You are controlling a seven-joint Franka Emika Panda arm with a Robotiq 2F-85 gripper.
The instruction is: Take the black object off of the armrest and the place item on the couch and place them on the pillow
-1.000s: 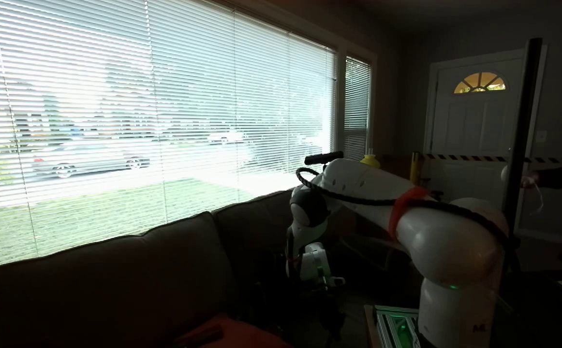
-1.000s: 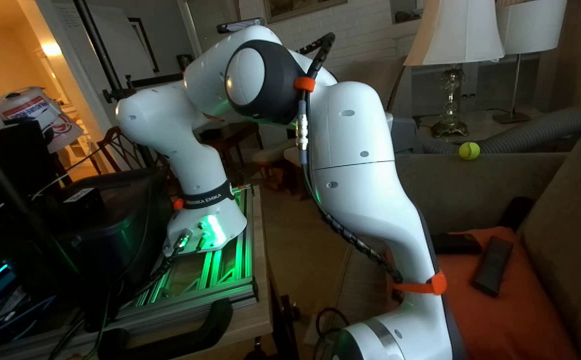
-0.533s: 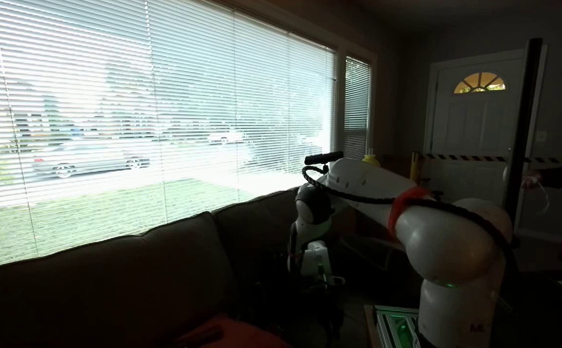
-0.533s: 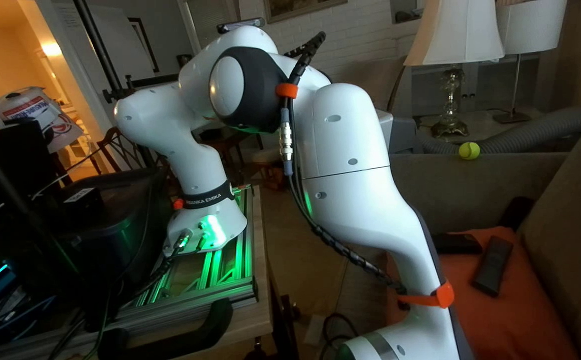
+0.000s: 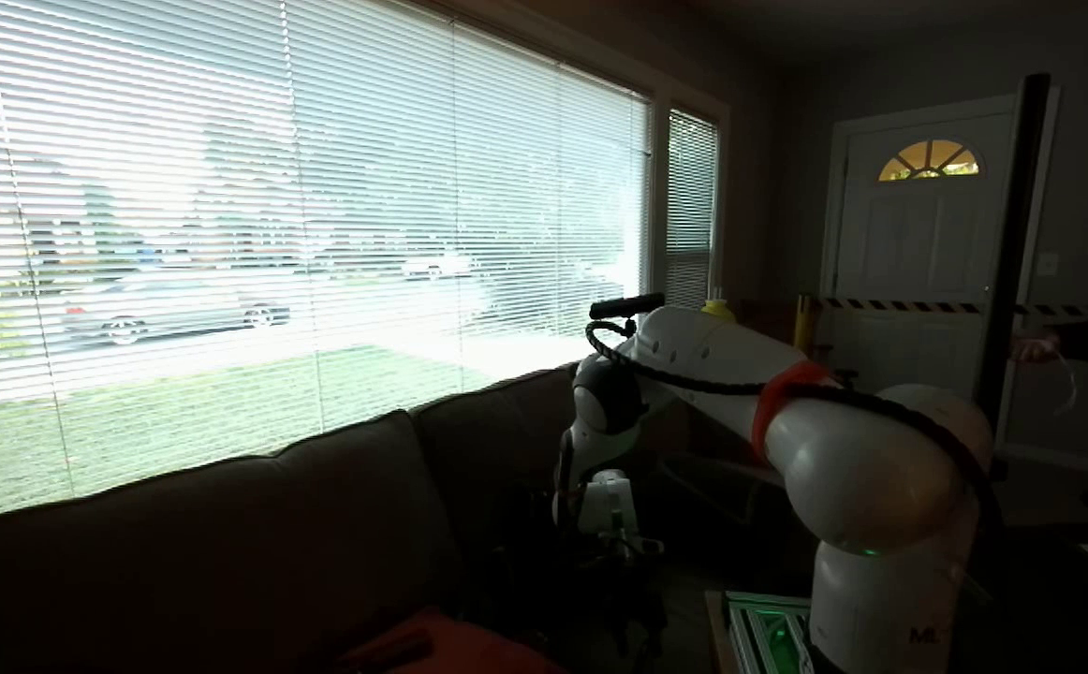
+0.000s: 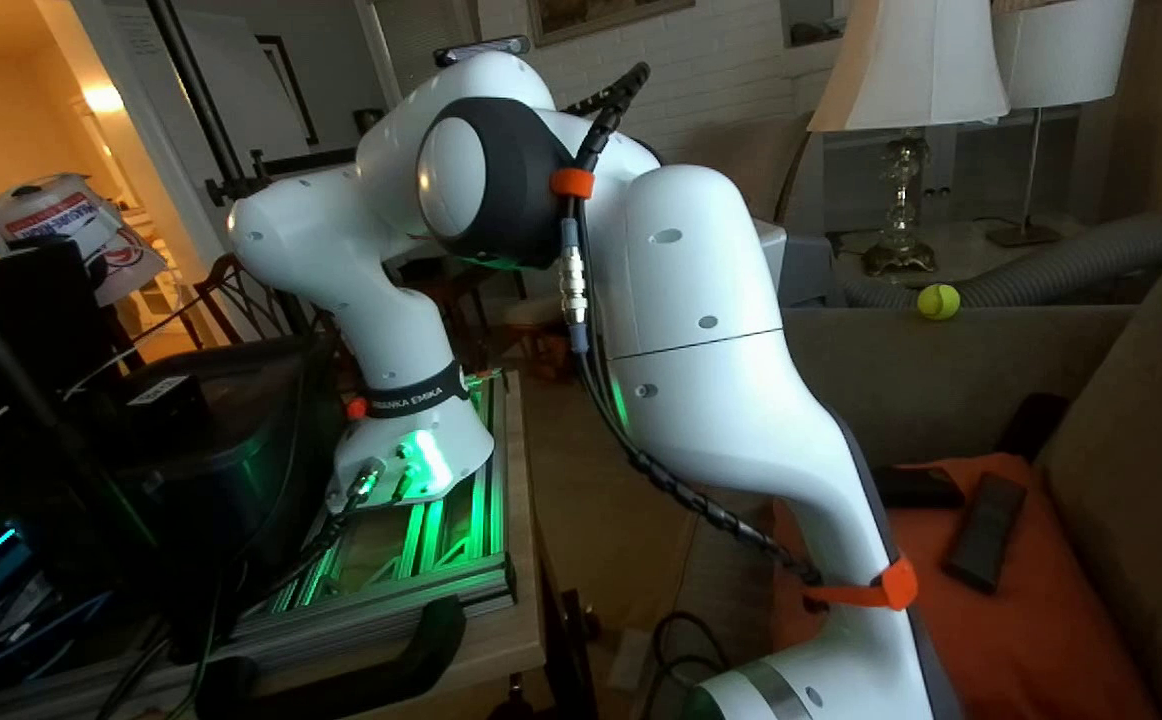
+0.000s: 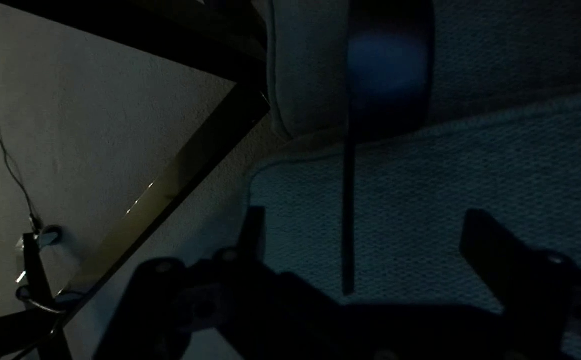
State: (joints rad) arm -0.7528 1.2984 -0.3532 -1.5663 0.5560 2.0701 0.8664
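In the wrist view my gripper point(image 7: 365, 215) stands open over dark woven couch point(image 7: 410, 240) fabric. Between its fingers, touched by neither, runs the thin handle of a black spatula-like item point(image 7: 390, 70). Its wide blade lies across a seam, on padding that may be cushion or armrest; I cannot tell. An orange pillow point(image 6: 1041, 640) is on the couch, well away from the gripper. On it rest a black remote-like object point(image 6: 984, 535) and another black object point(image 6: 916, 487). A padded armrest point(image 6: 941, 390) at the pillow's end carries a tennis ball point(image 6: 938, 301).
The couch's tall back cushions point(image 5: 207, 552) rise beside the arm, below the window blinds. A table frame point(image 7: 185, 170) and the floor point(image 7: 95, 100) border the couch's front edge. A dark shape point(image 6: 1034, 425) sits in the corner behind the pillow. Much of the couch is in deep shadow.
The gripper's jaws have opened. The arm's elbow swung slightly left in an exterior view during the first half second; since then the hand has only tilted a little.
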